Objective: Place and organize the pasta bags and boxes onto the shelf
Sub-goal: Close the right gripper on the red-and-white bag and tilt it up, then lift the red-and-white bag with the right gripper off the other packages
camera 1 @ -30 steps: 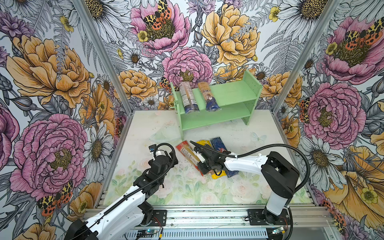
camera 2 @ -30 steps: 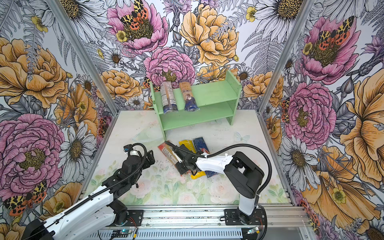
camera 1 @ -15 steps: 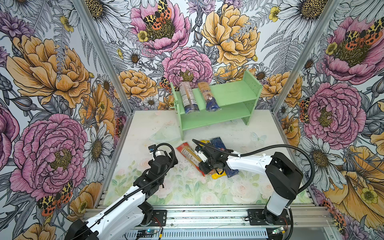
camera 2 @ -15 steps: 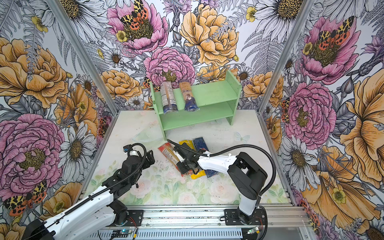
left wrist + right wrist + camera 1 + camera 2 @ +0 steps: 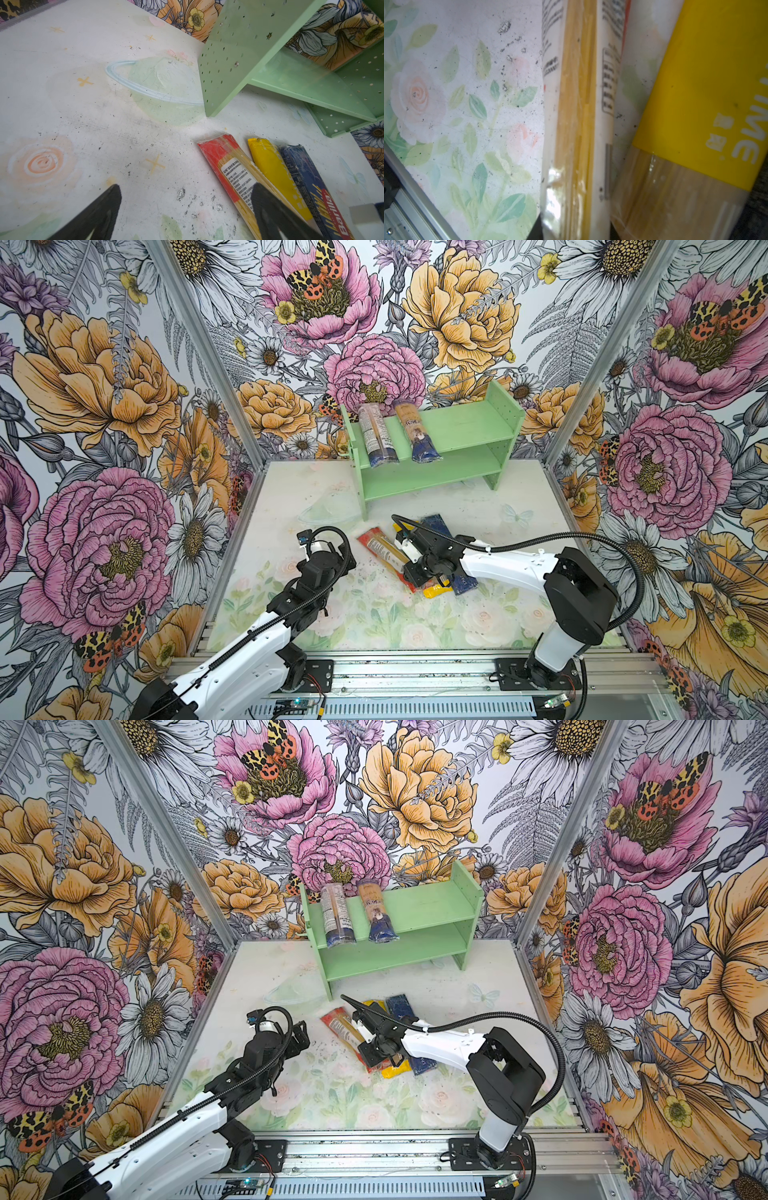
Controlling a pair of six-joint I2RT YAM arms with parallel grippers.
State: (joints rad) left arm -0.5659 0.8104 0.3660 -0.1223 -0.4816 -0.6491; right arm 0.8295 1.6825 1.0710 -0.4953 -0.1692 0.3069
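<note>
My right gripper (image 5: 415, 574) is clamped on the red-ended bag (image 5: 380, 547), gripping it close to the end nearest the arm's base. In the right wrist view the bag (image 5: 575, 104) runs straight out from between the jaws, turned up on its long edge. I cannot tell whether it is clear of the table (image 5: 374, 622).

Just beside the grip, on the side away from my left arm, lies the yellow bag (image 5: 706, 83), crowding in close at the gripped end. Right against that bag's far flank is the dark blue Barilla box (image 5: 436, 523). These two packs hem in that side of the gripper.

My left gripper (image 5: 300, 1038) hangs over the table with its jaws spread wide and nothing between them. The free red end of the bag lies just ahead of it, off toward one finger (image 5: 270, 214).

Farther out, beyond all three packs, stands the shelf (image 5: 457, 431). Two clear bags (image 5: 376, 435) with dark-blue ends lie side by side on its top tier. They sit at the end nearer my left arm and overhang the front edge.
</note>
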